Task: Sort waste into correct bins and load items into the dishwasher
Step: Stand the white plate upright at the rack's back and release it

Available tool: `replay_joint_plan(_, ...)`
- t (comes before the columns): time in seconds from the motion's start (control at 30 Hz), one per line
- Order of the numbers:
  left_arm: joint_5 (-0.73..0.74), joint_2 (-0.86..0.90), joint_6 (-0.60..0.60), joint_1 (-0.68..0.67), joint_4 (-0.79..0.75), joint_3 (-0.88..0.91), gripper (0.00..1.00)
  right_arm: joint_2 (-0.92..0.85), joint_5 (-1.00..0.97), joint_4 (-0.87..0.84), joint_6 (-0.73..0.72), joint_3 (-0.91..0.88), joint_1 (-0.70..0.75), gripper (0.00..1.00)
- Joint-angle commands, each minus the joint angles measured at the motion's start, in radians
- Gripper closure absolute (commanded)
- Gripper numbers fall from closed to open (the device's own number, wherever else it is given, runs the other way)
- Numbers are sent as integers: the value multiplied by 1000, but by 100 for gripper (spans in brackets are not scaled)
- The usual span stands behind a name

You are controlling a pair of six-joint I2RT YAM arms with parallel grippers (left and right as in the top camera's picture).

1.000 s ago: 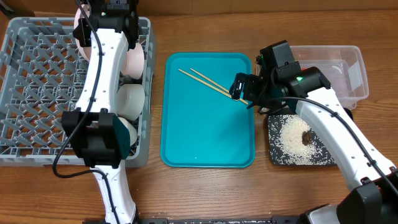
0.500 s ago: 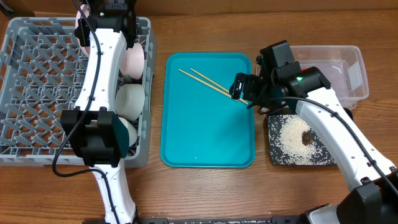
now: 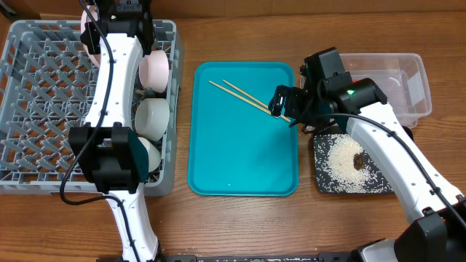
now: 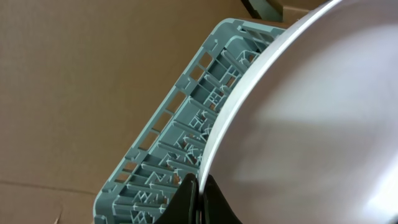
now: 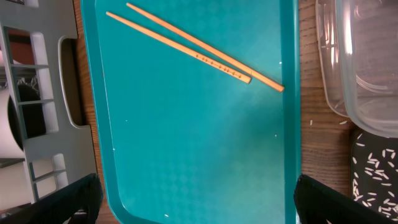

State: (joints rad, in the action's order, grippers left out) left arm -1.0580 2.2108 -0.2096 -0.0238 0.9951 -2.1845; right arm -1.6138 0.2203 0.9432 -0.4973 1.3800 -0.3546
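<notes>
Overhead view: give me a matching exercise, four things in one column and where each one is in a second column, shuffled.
Things:
1. chopsticks
2. rice grains
3. plate
4. white bowl

Places:
A. lying in the black tray
B. pinched by the left gripper
C. sitting in the grey rack, not held
D. lying on the teal tray

Pairs: 1-D, 2-A, 3-B, 4-C.
</notes>
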Motion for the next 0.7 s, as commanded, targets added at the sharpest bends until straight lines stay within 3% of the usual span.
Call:
replay_joint_plan(0.0,32,14,0,3,-5,3,96,16,-11,-3,0,27,-4,0)
replay_joint_plan(0.3,115,82,-4,3,-1,3,96,16,-11,-3,0,27,-4,0)
replay_joint_plan(0.43,116,106,-4,3,3,3,85,16,-11,-3,0,27,-4,0)
replay_joint_plan(0.5,118,106,-4,3,3,3,65,16,-11,-3,0,27,-4,0)
replay_joint_plan(0.6,148,98,12,-5,3,1,27,16,-11,-3,0,27,-4,0)
replay_joint_plan(0.63,165,91,24,-10,8,-5,19,16,-11,-3,0,27,-4,0)
replay_joint_plan(0.67,185,82,36,-17,16,-12,17,16,-11,-3,0,27,-4,0)
